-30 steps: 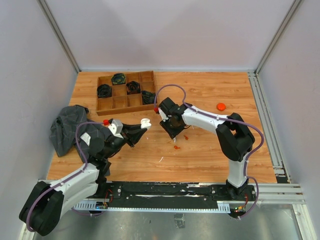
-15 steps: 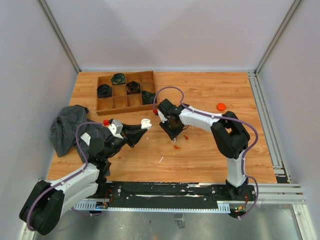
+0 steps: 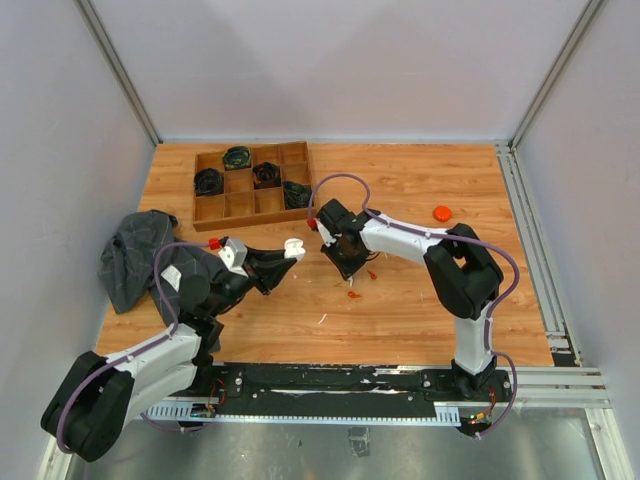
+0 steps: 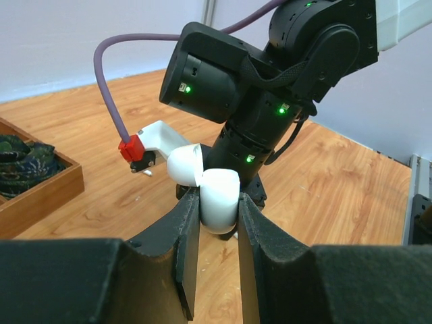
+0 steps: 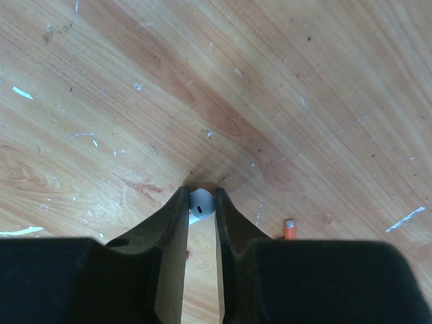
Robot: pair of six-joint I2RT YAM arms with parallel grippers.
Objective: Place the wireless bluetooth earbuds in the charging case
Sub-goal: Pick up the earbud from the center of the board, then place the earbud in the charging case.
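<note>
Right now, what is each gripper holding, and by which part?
Left gripper grips the white charging case by the sides of its base. Right gripper pinches a small pale earbud between its fingertips.

White charging case [image 4: 219, 202], lid open, is held aloft; pale earbud [image 5: 201, 202] pinched, orange-red earbud [image 5: 289, 231] lying nearby.
</note>
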